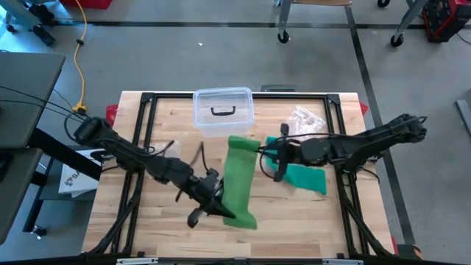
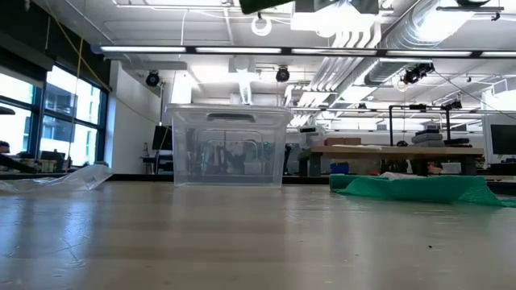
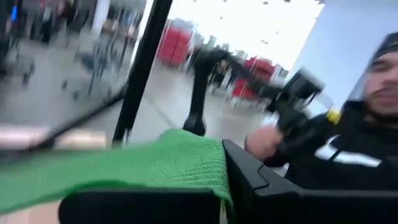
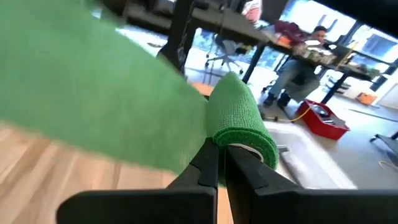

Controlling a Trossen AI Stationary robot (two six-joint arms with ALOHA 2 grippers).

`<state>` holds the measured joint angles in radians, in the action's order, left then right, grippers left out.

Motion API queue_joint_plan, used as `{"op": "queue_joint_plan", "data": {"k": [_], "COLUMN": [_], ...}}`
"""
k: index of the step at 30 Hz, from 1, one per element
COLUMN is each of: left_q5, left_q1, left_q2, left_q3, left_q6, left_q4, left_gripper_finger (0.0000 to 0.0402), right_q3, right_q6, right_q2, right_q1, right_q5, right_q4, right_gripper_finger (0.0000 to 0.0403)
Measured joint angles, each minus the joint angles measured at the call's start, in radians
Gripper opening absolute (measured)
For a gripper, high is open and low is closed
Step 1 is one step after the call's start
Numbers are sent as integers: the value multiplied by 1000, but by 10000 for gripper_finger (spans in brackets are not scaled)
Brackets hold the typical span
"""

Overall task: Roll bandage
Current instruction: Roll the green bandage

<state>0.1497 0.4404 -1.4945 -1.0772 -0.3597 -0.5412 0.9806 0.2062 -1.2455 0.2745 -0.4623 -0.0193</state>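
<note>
bandage: long green mesh bandage strip (image 1: pixel 240 179) is held in the air above light wooden table (image 1: pixel 309 221) with clear plastic lidded box (image 1: pixel 223 110). left gripper (image 1: pixel 221 208) clamped on strip's near end; right gripper (image 1: pixel 274 155) closed on green bandage roll (image 4: pixel 239 118) beside the box's front-right. crumpled clear wrapper (image 1: pixel 305 120) right of box.

bandage (image 1: pixel 239 177): green mesh weave | box (image 1: pixel 223 110): clear, dark handle | table (image 1: pixel 309 221): pale wood grain

A clear lidded plastic box (image 1: pixel 223 110) sat at the wooden table's (image 1: pixel 294 213) far edge, with crumpled clear plastic wrap (image 1: pixel 305 121) near it.
</note>
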Motion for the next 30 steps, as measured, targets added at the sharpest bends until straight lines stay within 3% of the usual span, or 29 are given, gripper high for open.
{"op": "queue_joint_plan", "data": {"k": [9, 14, 19, 30], "left_q5": [-13, -24, -112, -201], "left_q1": [-14, -43, -41, -18], "left_q2": [92, 123, 106, 101], "left_q3": [-139, -140, -140, -140], "left_q6": [262, 251, 251, 318], "left_q4": [6, 79, 149, 165], "left_gripper_finger": [1, 1, 1, 1], "right_q3": [0, 0, 0, 0], "right_q6": [1, 3, 29, 83], "right_q2": [-57, -57, -57, -57], "right_q1": [25, 36, 35, 52], "right_q5": [123, 119, 117, 123], "right_q4": [-5, -3, 35, 45], "right_gripper_finger": [0, 0, 0, 0]}}
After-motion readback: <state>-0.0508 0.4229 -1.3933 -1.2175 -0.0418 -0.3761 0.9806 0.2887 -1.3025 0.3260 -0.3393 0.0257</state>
